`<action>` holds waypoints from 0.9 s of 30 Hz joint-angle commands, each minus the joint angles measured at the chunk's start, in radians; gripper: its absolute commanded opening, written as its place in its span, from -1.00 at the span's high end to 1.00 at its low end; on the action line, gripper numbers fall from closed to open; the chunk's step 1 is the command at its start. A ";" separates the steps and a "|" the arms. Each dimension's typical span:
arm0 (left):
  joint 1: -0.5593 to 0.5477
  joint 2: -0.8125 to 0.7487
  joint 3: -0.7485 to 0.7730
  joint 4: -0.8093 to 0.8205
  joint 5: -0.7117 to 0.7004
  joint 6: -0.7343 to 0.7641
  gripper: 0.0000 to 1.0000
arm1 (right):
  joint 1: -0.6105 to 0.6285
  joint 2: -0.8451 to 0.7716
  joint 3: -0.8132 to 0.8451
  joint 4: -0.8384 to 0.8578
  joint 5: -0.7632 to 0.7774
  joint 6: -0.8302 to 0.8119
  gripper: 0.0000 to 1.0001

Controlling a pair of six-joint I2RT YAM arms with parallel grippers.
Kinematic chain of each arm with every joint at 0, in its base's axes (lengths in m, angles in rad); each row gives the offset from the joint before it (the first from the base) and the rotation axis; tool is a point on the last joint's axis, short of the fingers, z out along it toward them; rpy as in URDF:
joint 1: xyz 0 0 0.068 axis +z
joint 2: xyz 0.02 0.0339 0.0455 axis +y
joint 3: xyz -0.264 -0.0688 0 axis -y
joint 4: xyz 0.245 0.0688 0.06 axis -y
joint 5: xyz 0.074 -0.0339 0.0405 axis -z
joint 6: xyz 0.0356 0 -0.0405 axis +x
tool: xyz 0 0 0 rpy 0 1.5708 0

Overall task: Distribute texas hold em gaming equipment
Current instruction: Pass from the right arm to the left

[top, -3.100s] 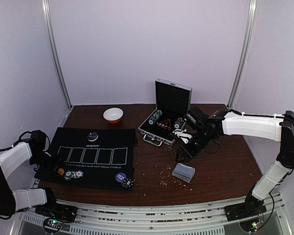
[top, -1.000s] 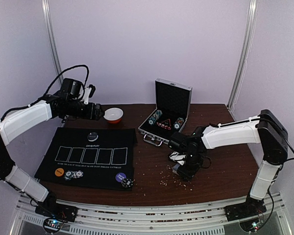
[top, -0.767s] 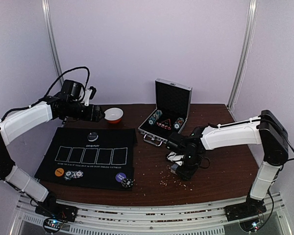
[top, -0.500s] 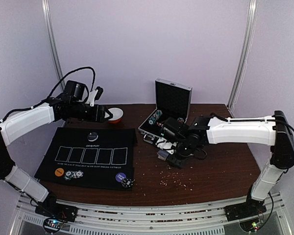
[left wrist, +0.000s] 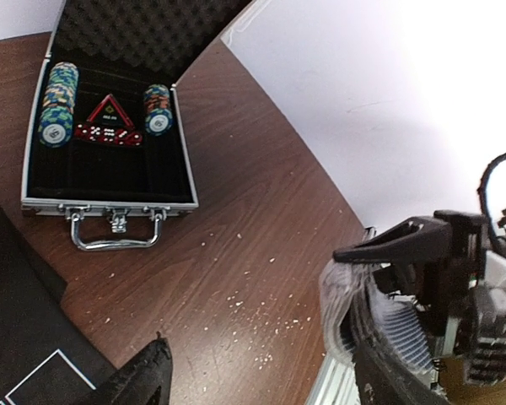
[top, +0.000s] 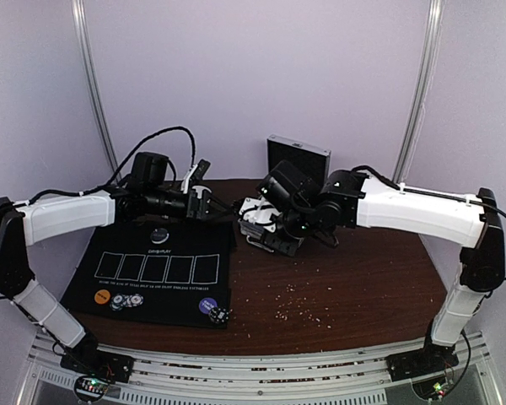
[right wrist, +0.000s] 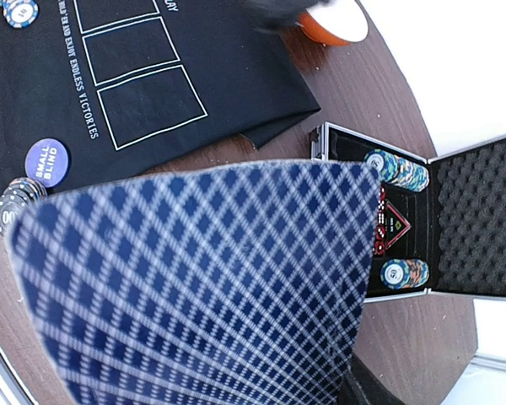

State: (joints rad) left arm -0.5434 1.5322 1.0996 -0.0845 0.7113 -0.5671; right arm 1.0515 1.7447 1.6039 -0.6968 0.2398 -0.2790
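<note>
The deck of playing cards [right wrist: 194,287], its blue diamond-patterned back filling the right wrist view, is held by the right gripper [top: 266,221], whose jaws are closed on it and carry it clear of the worktop [top: 363,287]. Seen from above, deck and gripper hang over the far middle of the worktop, just in front of the open case [left wrist: 110,169], and cover most of the case's tray in that view.

The left gripper [top: 207,202] faces the deck from the left, near it but apart. Its fingers [left wrist: 148,375] are spread wide with nothing between them. It hovers by the far right corner of the black mat [top: 84,278].

On the mat, a purple disc [top: 207,305] and a small stack of striped chips [top: 219,315] lie just beside each other at the near right corner. An orange disc [top: 102,296] and a few more chips [top: 128,300] sit near the near left corner. A black disc [top: 158,234] lies by the middle of the far edge. All are well apart from both grippers.

In the case, two rolls of chips [left wrist: 57,105] lie on either side of a row of red dice [left wrist: 108,135], and the foam-lined lid stands upright. A bowl [right wrist: 333,21] shows beyond the mat's far edge in the right wrist view. Pale crumbs [top: 295,308] speckle the worktop.
</note>
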 commanded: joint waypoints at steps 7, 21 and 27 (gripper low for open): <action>-0.021 0.055 -0.093 0.284 0.158 -0.144 -0.62 | 0.036 0.050 0.048 -0.013 0.087 -0.079 0.04; -0.050 0.096 -0.113 0.364 0.196 -0.174 -0.69 | 0.049 0.077 0.053 -0.019 0.114 -0.089 0.05; -0.078 0.121 -0.110 0.336 0.211 -0.158 -0.64 | 0.050 0.088 0.066 -0.012 0.145 -0.094 0.05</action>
State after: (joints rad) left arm -0.6010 1.6299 0.9951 0.2279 0.8921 -0.7349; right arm 1.0946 1.8206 1.6329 -0.7055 0.3367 -0.3676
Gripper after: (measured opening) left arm 0.830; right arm 0.480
